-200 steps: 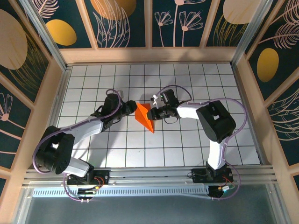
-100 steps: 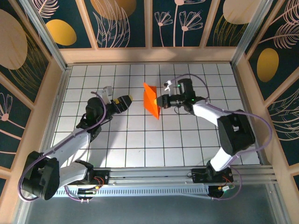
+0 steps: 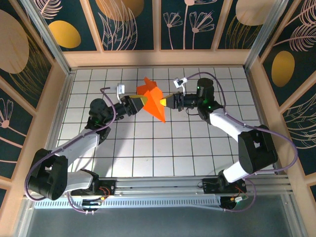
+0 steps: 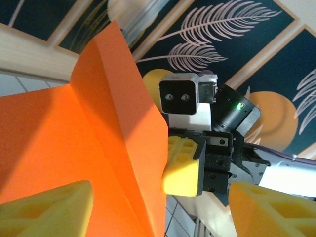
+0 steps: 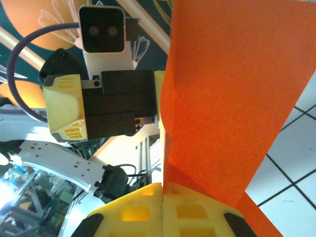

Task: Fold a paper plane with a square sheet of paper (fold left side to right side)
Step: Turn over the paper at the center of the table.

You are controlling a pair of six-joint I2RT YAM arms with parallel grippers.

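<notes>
While your right gripper (image 3: 167,101) is clenching the right-hand edge of the square sheet of paper (image 3: 153,101), you are carrying the sheet clear of the table (image 3: 197,143). It is hanging over the far half, about midway between the left and right edges. The paper is showing a creased ridge and a spread flap rather than lying flat.

Your left gripper (image 3: 139,100) is standing released. Its fingers (image 4: 49,210) are spread apart, with the left part of the sheet passing between them and lying against one pad, and they are gripping nothing.

By the look of it, you are setting up the left-to-right fold in the air. You are doing it well if you are:
- closing the left jaws only on the free left edge, near a corner and away from the ridge;
- keeping the right pinch firm so the thin paper is not slipping or twisting;
- swinging the left edge across slowly until it is lining up with the right edge before pressing the crease.

Pulling the two grippers apart is risking a tear.

No container is playing a part here, and the right gripper alone is bearing the sheet.
</notes>
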